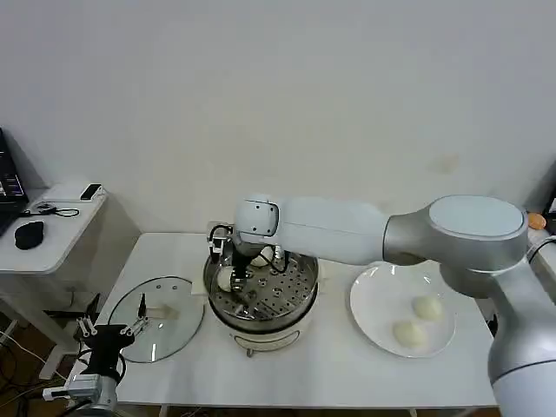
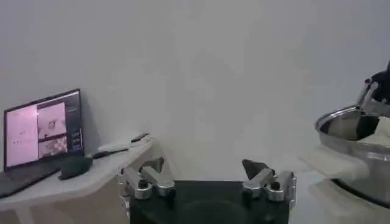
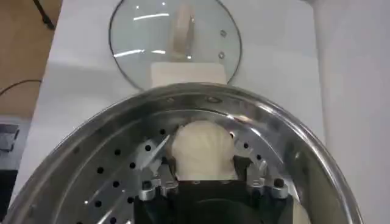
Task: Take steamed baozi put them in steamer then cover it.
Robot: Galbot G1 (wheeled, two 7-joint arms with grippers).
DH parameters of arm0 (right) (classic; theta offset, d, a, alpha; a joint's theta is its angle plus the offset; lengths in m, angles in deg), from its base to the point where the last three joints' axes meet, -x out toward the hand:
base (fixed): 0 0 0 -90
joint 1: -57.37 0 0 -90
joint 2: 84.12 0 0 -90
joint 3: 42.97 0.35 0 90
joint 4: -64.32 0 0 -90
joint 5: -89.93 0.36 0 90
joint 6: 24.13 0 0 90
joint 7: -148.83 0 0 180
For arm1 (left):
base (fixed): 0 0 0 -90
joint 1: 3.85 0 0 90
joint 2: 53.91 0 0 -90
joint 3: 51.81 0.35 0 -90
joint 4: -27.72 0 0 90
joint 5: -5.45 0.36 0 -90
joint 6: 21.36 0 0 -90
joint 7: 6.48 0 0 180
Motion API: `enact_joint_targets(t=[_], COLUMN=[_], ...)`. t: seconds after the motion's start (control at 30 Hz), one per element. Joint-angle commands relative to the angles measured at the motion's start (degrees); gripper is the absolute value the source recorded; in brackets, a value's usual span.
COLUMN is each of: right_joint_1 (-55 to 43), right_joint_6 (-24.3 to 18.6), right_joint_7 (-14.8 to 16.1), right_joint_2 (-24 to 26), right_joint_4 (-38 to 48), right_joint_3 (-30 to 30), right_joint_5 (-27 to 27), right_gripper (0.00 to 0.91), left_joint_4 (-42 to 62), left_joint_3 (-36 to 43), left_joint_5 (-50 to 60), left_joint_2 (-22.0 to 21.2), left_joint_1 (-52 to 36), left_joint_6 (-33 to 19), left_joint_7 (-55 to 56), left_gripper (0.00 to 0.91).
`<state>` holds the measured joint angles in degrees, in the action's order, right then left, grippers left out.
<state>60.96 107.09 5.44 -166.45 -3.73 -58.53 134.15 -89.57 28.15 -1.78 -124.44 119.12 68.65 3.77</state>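
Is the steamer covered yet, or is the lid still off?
Still off. The glass lid lies flat on the table left of the steamer, whose open top the right gripper reaches into after letting go of a baozi.

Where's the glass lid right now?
The glass lid lies flat on the white table, on the robot's left, just beside the steamer and ahead of the left gripper.
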Motion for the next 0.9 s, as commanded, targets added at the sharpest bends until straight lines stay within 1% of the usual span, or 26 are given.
enact_joint_targets(t=[0.03, 0.1, 0.13, 0.2, 0.23, 0.27, 0.33, 0.43, 0.5, 0.53, 0.6, 0.63, 0.73, 0.77, 0.8, 0.83, 0.87, 0.9], right_joint_1=[-3.49, -5.03, -6.83, -8.24, -9.58, -10.15, -12.35, -15.03, -15.8, -16.42, -17.23, -17.5, -17.05, -15.96, -15.55, -14.55, -13.99, -12.78], right_joint_6=[0.38, 0.38, 0.35, 0.33, 0.09, -0.05, -0.48, -1.17, -1.58, -1.88, -2.42, -3.26, -4.32, -4.87, -5.25, -5.97, -6.28, -7.29], right_joint_7=[0.24, 0.34, 0.61, 0.91, 2.15, 2.51, 3.47, 4.33, 4.86, 5.24, 6.36, 7.14, 8.76, 9.51, 9.99, 10.76, 11.1, 12.05], right_joint_2=[3.01, 4.44, 6.82, 8.67, 11.81, 12.89, 16.92, 25.22, 30.02, 33.27, 37.3, 41.08, 48.22, 51.78, 52.95, 55.39, 56.56, 58.18], right_joint_4=[-2.53, -4.03, -6.39, -9.45, -11.46, -12.8, -16.67, -23.38, -26.22, -28.34, -30.2, -31.77, -33.77, -34.57, -34.99, -35.71, -36.07, -36.69], right_joint_3=[-0.03, -0.22, -0.52, -0.87, -1.29, -1.62, -2.36, -2.87, -3.03, -3.3, -4.09, -4.62, -4.53, -4.09, -3.92, -3.83, -3.89, -4.1], right_joint_5=[0.06, 0.14, 0.23, -0.14, -0.82, -0.91, -1.84, -2.46, -3.12, -4.51, -6.33, -7.91, -11.39, -13.13, -14.0, -15.95, -17.12, -19.24], right_gripper=[0.907, 0.907, 0.907, 0.907, 0.907, 0.907, 0.907, 0.907, 0.907, 0.907, 0.907, 0.907, 0.907, 0.907, 0.907, 0.907, 0.907, 0.907], left_joint_4=[-0.07, -0.12, -0.16, -0.29, -0.34, -0.4, -0.46, -0.65, -0.72, -0.66, -0.52, -0.51, -0.64, -0.7, -0.74, -0.79, -0.81, -0.82], left_joint_3=[0.1, 0.3, 0.4, 0.64, 0.76, 0.86, 1.12, 1.46, 1.74, 1.97, 2.47, 2.72, 3.37, 3.5, 3.6, 3.72, 3.94, 4.1], left_joint_5=[0.04, 0.16, 0.26, 0.39, 0.41, 0.47, 0.55, 0.69, 0.87, 1.03, 1.41, 1.63, 2.25, 2.35, 2.44, 2.55, 2.74, 2.84], left_joint_2=[0.0, -0.12, -0.2, -0.27, -0.26, -0.25, -0.21, -0.12, -0.19, -0.21, -0.31, -0.35, -0.37, -0.37, -0.34, -0.35, -0.41, -0.44], left_joint_1=[0.05, 0.06, 0.04, 0.03, 0.03, 0.02, 0.02, -0.02, -0.05, -0.03, 0.06, 0.1, 0.13, 0.12, 0.13, 0.15, 0.2, 0.22], left_joint_6=[0.0, 0.01, 0.02, 0.04, 0.05, 0.05, 0.09, 0.16, 0.18, 0.16, 0.11, 0.11, 0.12, 0.14, 0.16, 0.17, 0.17, 0.18], left_joint_7=[-0.03, -0.01, -0.01, 0.0, -0.02, -0.03, -0.02, -0.03, -0.05, -0.03, -0.03, 0.0, -0.02, -0.02, -0.01, -0.01, 0.0, 0.01], left_gripper=[0.907, 0.907, 0.907, 0.907, 0.907, 0.907, 0.907, 0.907, 0.907, 0.907, 0.907, 0.907, 0.907, 0.907, 0.907, 0.907, 0.907, 0.907])
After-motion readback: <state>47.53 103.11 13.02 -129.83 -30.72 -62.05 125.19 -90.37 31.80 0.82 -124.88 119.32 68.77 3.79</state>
